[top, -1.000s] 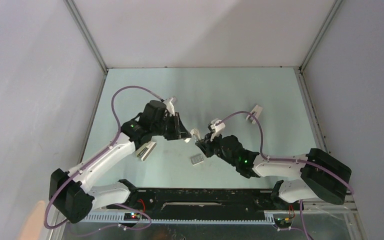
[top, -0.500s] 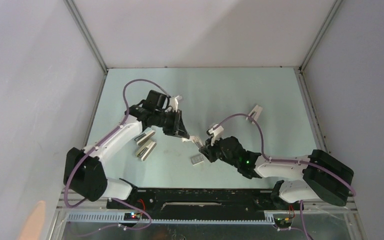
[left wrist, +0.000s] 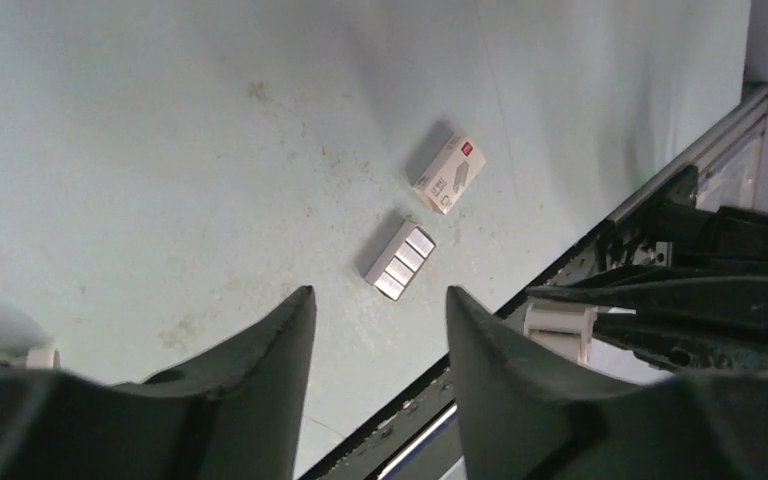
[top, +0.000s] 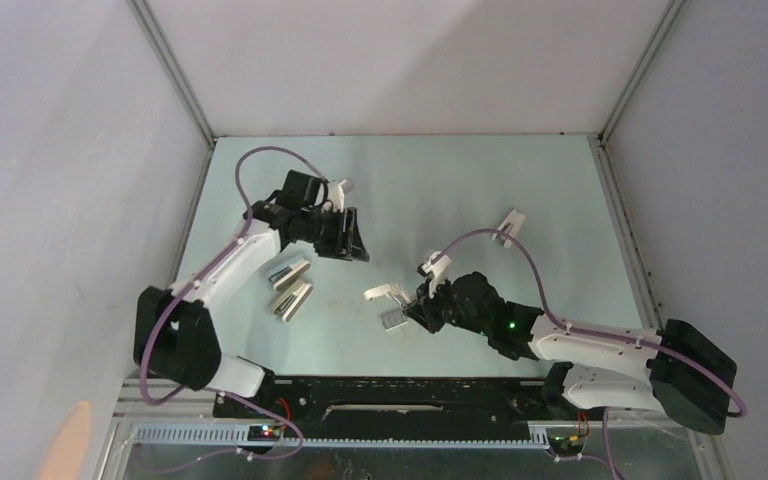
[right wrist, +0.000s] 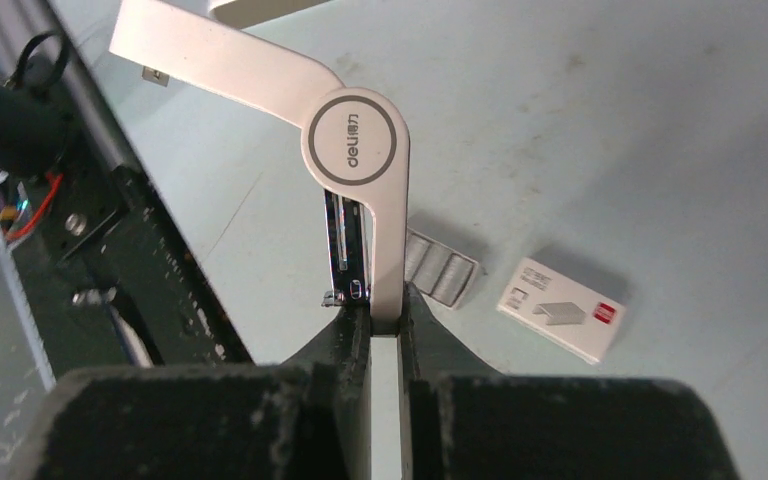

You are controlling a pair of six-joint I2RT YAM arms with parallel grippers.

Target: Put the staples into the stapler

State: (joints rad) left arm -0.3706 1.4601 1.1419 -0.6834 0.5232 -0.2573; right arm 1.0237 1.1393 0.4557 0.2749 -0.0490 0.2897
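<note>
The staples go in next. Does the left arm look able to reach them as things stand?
Probably yes: the staples lie bare on the table, and the left gripper is open and empty. However, the right gripper, holding the stapler, crowds them.

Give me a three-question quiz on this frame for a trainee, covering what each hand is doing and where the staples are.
1. True or false: the left hand is holding the staples.
2. Which hand grips the stapler? A) left hand B) right hand C) neither
3. Fill in: beside the staples lies a small white ____ with a red mark.

Key
1. False. The left hand is open and empty, and the staples lie on the table.
2. B
3. box
</note>
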